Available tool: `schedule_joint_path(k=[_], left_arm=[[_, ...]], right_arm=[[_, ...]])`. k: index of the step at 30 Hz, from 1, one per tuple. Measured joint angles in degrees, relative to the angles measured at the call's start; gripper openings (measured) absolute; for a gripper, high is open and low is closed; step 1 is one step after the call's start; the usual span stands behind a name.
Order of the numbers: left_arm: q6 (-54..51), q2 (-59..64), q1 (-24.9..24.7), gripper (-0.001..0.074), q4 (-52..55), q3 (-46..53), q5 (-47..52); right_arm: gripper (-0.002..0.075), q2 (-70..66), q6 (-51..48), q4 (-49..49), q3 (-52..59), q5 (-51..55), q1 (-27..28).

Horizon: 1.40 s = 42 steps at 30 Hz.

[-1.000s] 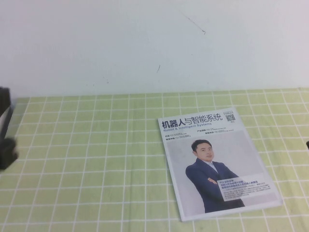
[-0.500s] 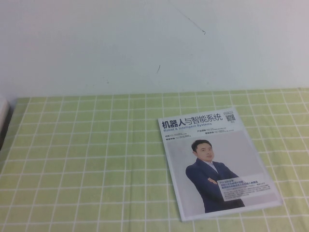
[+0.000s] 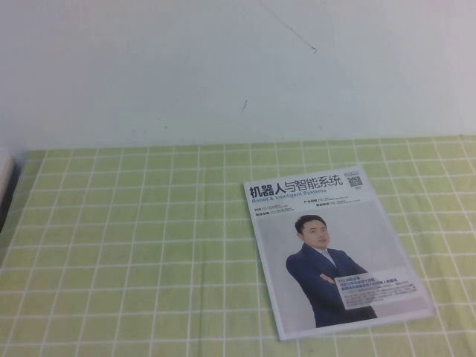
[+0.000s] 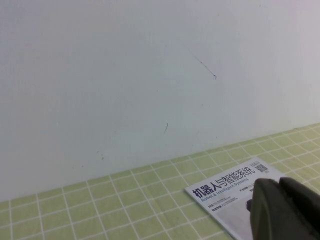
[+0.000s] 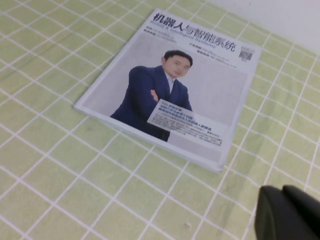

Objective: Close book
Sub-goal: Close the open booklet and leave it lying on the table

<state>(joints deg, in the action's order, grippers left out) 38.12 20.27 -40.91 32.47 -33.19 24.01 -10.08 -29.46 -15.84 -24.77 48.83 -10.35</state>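
High view: the book (image 3: 336, 253), a thin magazine, lay shut and cover-up on the green checked tablecloth (image 3: 134, 245), on the robot's right and towards the near edge, turned slightly askew to the grid. A pale wall (image 3: 223, 67) rose behind. Nothing of the robot showed over the cover.

Left wrist view: the left gripper (image 4: 280, 202) hung above the table and well apart from the magazine's top corner. Its dark jaws looked pressed together and held nothing.

Right wrist view: the right gripper (image 5: 283, 207) hovered over bare cloth beyond the magazine's lower corner. It did not touch the magazine. Its jaws also seemed closed and empty.

The cover lay flat with no page lifted, so the closing looked done. The sound course was probably to keep both arms clear of the loose edge. If the cover sprang up, a light press near that edge and away from the spine would likely settle it without sliding the magazine on the cloth.

The masthead read "机器人与智能系统", with "Robot & Intelligent Systems" beneath and a QR code at the corner. A man in a dark blue suit, arms folded, filled the cover. The smaller print was too fine to read.
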Motion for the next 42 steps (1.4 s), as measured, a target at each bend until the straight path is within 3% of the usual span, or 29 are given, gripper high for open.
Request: schedule_joint_path(k=[22, 31, 38, 42], left_arm=[[0.0, -1.29, 1.31, -0.0002, 2.18, 3.73, -2.52], [-4.39, -13.8, 16.81, -0.0002, -6.17, 17.34, -5.39], [-30.42, -19.49, 29.02, -0.0002, -27.43, 29.98, -18.96], [-39.05, -20.41, 32.38, -0.0002, -31.66, 34.42, -27.24]], right_arm=[[-0.0003, 2.09, 0.21, 0.49, 0.08, -0.14, 0.0], [-0.0003, 2.09, 0.29, 0.49, 0.08, -0.23, 0.0], [-0.0003, 2.09, 0.34, 0.49, 0.08, -0.23, 0.0], [-0.0003, 2.09, 0.34, 0.49, 0.08, -0.26, 0.0]])
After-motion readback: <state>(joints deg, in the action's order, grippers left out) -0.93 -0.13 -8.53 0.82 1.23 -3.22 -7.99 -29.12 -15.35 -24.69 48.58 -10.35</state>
